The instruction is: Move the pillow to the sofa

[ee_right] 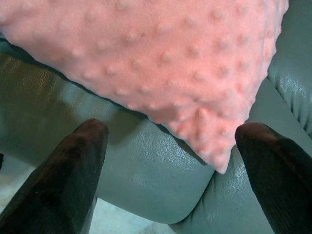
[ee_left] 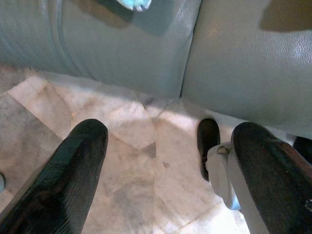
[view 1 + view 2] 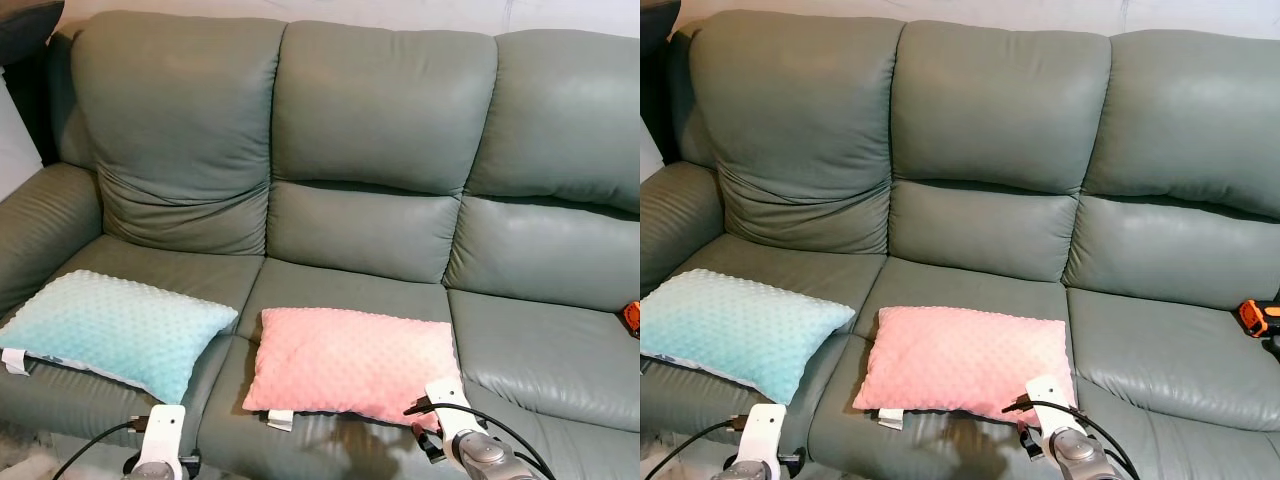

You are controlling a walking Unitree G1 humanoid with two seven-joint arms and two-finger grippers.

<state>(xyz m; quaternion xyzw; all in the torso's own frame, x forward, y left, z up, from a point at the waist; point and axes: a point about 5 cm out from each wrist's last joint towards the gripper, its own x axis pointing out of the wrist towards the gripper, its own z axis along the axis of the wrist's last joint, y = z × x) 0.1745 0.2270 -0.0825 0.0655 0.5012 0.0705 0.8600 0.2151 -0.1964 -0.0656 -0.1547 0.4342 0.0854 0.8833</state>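
Observation:
A pink dotted pillow (image 3: 352,362) lies flat on the middle seat of the grey-green sofa (image 3: 380,130), near its front edge. A light blue dotted pillow (image 3: 112,330) lies on the left seat. My right gripper (image 1: 170,165) is open just below the pink pillow's (image 1: 161,53) corner, its fingers (image 1: 68,165) apart and empty over the sofa's front. My right wrist (image 3: 470,445) shows at the picture's lower edge. My left gripper (image 2: 165,180) is open too, low in front of the sofa, pointing at the floor (image 2: 122,161).
An orange object (image 3: 1252,317) sits on the right seat at the far edge. The sofa's left armrest (image 3: 35,225) is at the left. A marble tile floor lies under the sofa front (image 2: 117,44). My own foot (image 2: 208,144) stands by the sofa base.

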